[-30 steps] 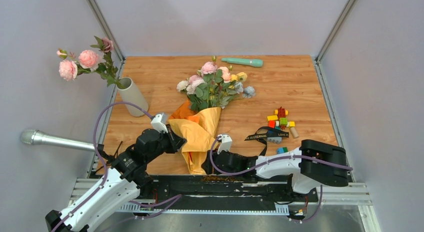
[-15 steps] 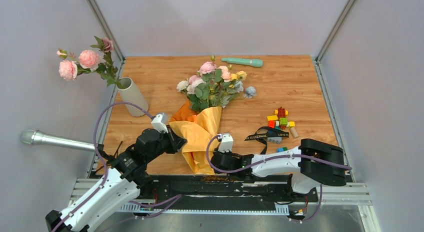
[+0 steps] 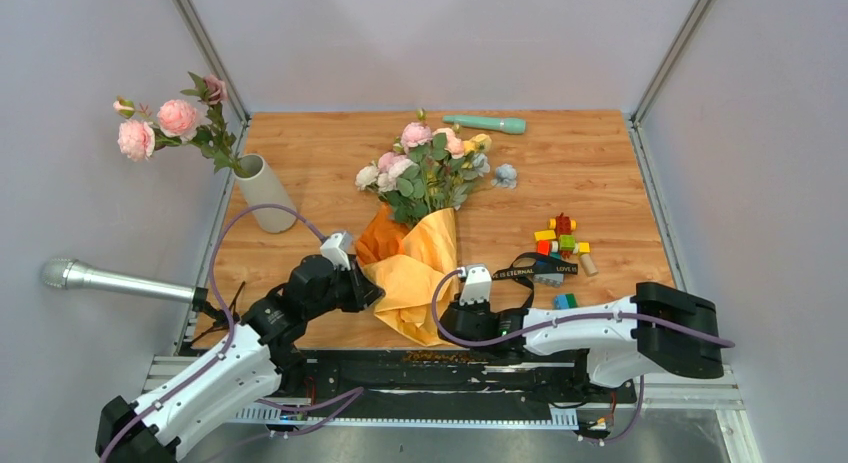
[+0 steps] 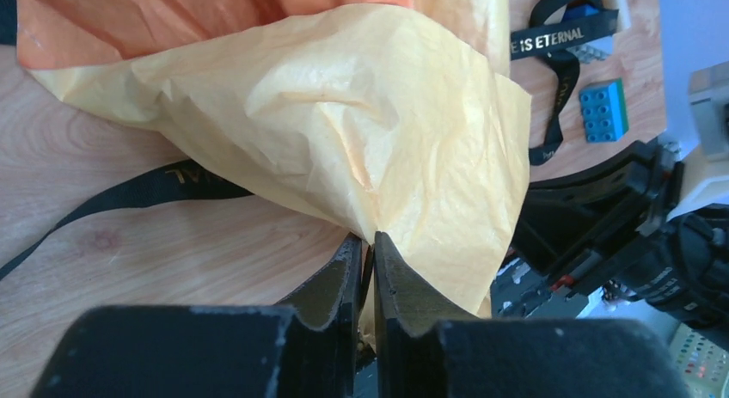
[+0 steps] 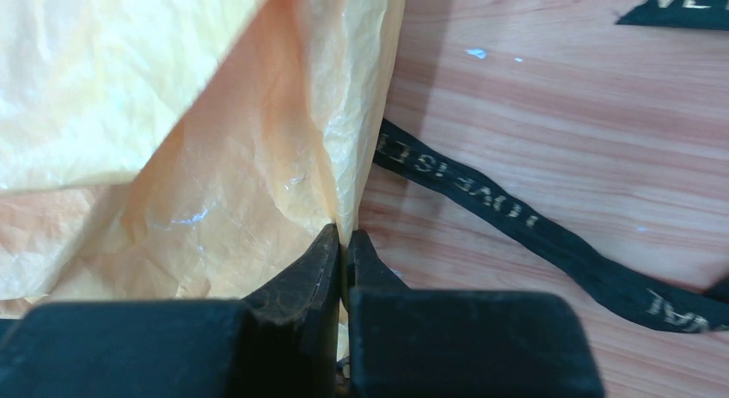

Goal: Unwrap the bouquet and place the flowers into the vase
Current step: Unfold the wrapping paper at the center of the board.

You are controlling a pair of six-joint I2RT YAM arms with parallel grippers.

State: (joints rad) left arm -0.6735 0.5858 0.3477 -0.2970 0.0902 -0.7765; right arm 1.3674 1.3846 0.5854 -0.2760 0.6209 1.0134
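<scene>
The wooden table [image 3: 600,163] carries the bouquet [image 3: 415,273] in the middle and the vase [image 3: 265,193] at the left edge. A teal stick [image 3: 485,124] lies far back, with toy blocks [image 3: 562,238] and a black strap [image 3: 520,272] on the right.

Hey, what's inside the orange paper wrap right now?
Only the flowers show, sticking out of the paper's far end; their stems inside are covered. A black strap runs out from under it.

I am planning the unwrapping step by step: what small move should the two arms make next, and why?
Probably open both grippers to let go, then take a new hold of the paper. The left gripper and right gripper each have jaws shut on a fold of it, the black strap lies loose on the table, and the flowers are wrapped inside.
</scene>
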